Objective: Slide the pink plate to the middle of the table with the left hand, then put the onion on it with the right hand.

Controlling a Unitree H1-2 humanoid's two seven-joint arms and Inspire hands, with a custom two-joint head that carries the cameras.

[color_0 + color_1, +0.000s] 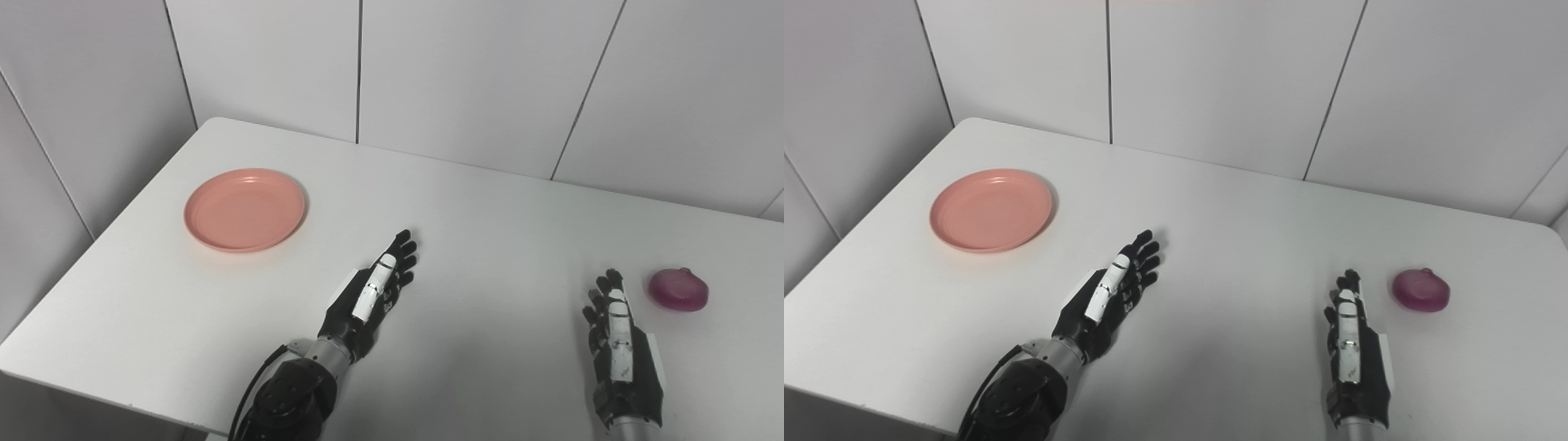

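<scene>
Left eye view: the round pink plastic plate (244, 210) sits empty on the far-left part of the white desk (478, 202), well apart from the left hand (370, 294), whose fingers (404, 254) are stretched out flat, holding nothing. Right eye view: the purple-red onion (1421, 290) lies on the desk's right side, just beyond the right hand (1356, 349), fingers also extended and empty.

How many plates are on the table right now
1. The pink plate sits empty on the table's far left part, apart from the left hand. Nothing in view is big enough to hide another plate.
</scene>
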